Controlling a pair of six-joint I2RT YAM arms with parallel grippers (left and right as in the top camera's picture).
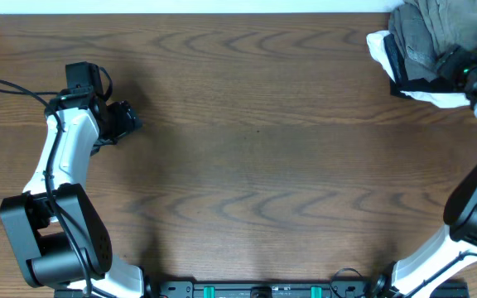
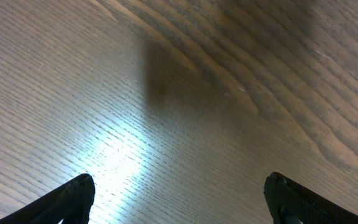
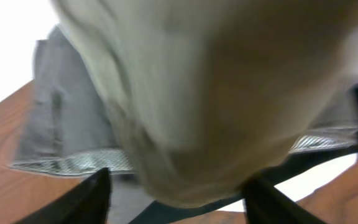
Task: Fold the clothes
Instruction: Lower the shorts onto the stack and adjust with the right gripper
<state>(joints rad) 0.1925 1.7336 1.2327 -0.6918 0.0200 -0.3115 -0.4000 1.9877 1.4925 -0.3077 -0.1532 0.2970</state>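
Mostly blurred: shorts (image 3: pixel 185 81) inside right gripper (image 3: pixel 179 186), clamped perhaps, cannot tell; left gripper (image 2: pixel 179 193) spread wide over table (image 2: pixel 229 74)

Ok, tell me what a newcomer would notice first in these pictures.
The pale khaki shorts stand out, crumpled on top of white and black garments at the far right corner of the table, with the right gripper down at them. Up close, they bulge between its fingers. Across the table, the left gripper hangs open over the wood.
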